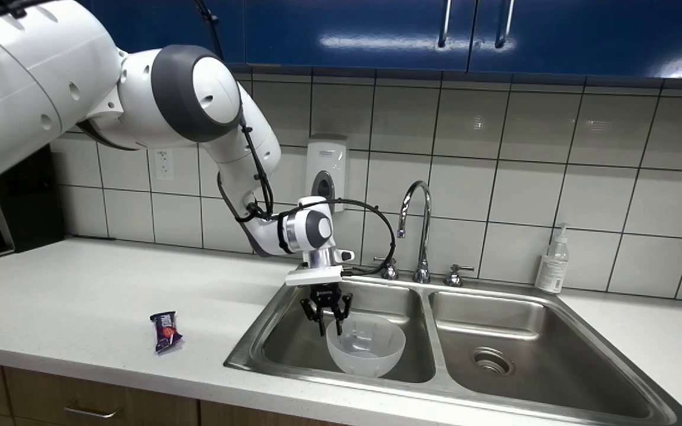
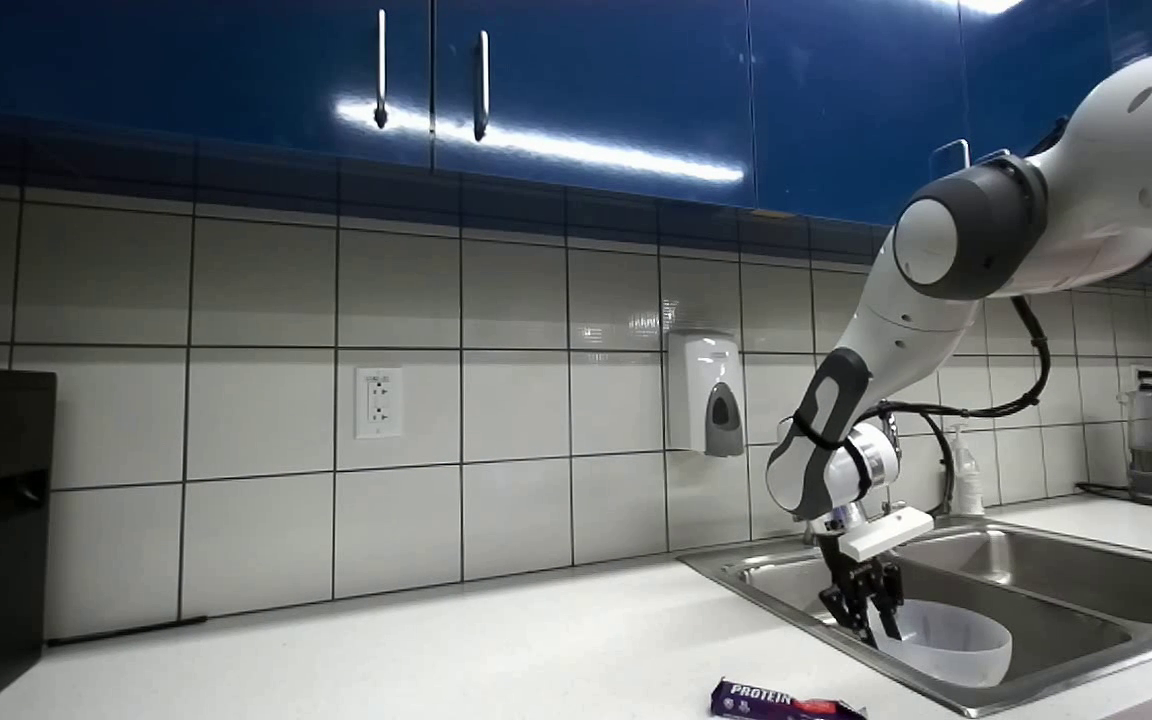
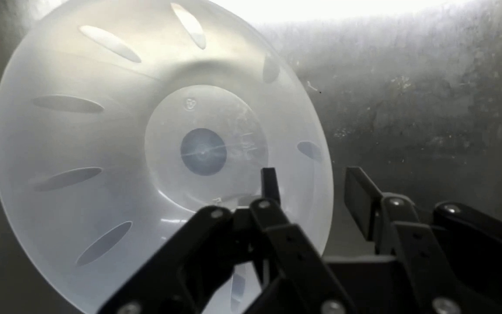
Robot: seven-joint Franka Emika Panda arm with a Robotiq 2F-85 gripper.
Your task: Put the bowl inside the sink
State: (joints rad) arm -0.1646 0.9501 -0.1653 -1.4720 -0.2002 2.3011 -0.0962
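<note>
The bowl (image 1: 367,350) is translucent whitish plastic. It stands upright in the basin of the steel sink (image 1: 548,376) nearest the arm, in both exterior views (image 2: 956,648). In the wrist view the bowl (image 3: 116,144) fills the left and middle, with oval marks round its sides. My gripper (image 1: 331,333) points down at the bowl's edge. In the wrist view the gripper (image 3: 311,174) is open: one finger is over the inside of the bowl, the other is outside over the steel. The rim passes between them with gaps on both sides. The fingers hide part of the bowl.
A chrome faucet (image 1: 422,231) with two handles stands behind the sink. A soap bottle (image 1: 553,263) is at the back right. A wrapped protein bar (image 1: 166,331) lies on the counter (image 1: 92,296). A wall dispenser (image 1: 326,168) hangs behind the arm.
</note>
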